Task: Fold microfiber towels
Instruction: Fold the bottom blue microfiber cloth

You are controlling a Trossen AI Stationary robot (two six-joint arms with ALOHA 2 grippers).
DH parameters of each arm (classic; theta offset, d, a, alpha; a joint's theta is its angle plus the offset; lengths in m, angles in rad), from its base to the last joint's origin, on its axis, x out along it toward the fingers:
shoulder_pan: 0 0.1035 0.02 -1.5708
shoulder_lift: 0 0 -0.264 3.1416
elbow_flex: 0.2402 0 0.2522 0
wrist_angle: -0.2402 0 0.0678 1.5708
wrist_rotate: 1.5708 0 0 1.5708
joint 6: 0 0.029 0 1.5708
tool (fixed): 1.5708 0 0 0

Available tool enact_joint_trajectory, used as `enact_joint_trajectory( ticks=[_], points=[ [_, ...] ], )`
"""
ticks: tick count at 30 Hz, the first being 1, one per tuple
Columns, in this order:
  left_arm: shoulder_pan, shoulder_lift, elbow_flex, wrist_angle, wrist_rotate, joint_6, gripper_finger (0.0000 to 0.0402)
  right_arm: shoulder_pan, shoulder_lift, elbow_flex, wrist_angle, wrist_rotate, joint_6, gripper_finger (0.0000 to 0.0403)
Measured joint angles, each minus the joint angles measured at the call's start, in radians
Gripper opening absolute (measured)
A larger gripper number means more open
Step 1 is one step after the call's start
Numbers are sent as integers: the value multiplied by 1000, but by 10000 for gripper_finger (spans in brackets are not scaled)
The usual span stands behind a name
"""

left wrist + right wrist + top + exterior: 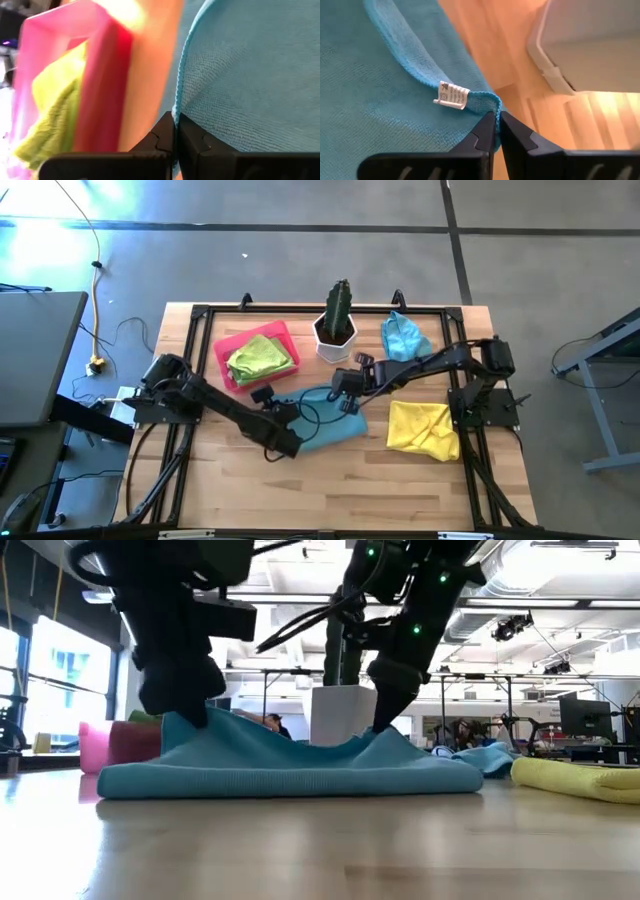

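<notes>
Blue towel (325, 425) lies lengthwise across the table, left gripper (175, 131) and right gripper (497, 126) each reaching down, clenched on an edge.

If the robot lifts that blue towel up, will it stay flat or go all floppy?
Probably floppy: the blue towel already sags between the left gripper and the right gripper, each shut on an edge. It looks light, just thin fuzzy cloth. It likely won't slip easily, since its looped weave gives some grip.
</notes>
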Motion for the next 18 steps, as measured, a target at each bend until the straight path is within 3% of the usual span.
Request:
enact_joint_trajectory(
  ticks=[9, 13, 18],
  points=[
    [56, 0, 0, -21, 42, -36, 1, -51, 6, 0, 3, -60, -11, 23],
    [83, 0, 0, -20, 96, -46, 8, -55, 6, 0, 4, -45, -45, 65],
    [116, 0, 0, -22, 128, -78, 57, -53, 6, 0, -17, -24, -39, 132]
  ],
)
